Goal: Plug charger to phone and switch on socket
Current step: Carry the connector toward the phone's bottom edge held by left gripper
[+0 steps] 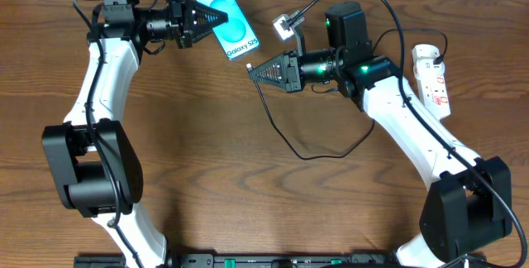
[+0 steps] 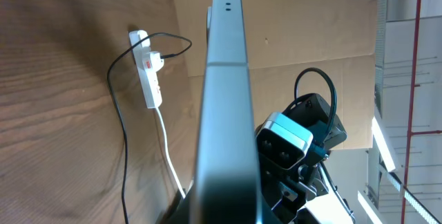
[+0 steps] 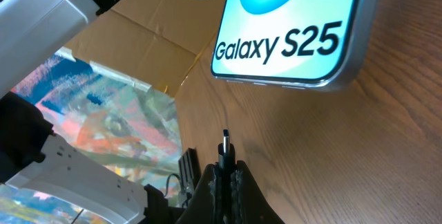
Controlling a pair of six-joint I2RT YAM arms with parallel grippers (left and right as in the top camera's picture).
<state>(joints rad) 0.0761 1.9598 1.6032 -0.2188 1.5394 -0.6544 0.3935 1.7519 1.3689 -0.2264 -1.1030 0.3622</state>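
Observation:
The phone [image 1: 232,25], light blue screen with a white "Galaxy S25" strip, is held off the table at the back centre by my left gripper [image 1: 208,20], shut on the middle of its long side. In the left wrist view the phone's dark edge [image 2: 224,106] runs up the middle. My right gripper [image 1: 253,71] is shut on the charger's black connector tip [image 3: 225,148], which points at the phone's lower edge [image 3: 290,41] a short gap away. The black cable [image 1: 310,154] loops back over the table. The white socket [image 1: 433,79] lies at the right edge, also in the left wrist view [image 2: 148,68].
A white plug adapter [image 1: 426,53] sits at the socket's far end with a black lead. The socket's white cord [image 2: 169,155] trails toward the front. Brown cardboard [image 2: 311,30] stands at the table's sides. The wooden tabletop [image 1: 207,160] spreads between the arms.

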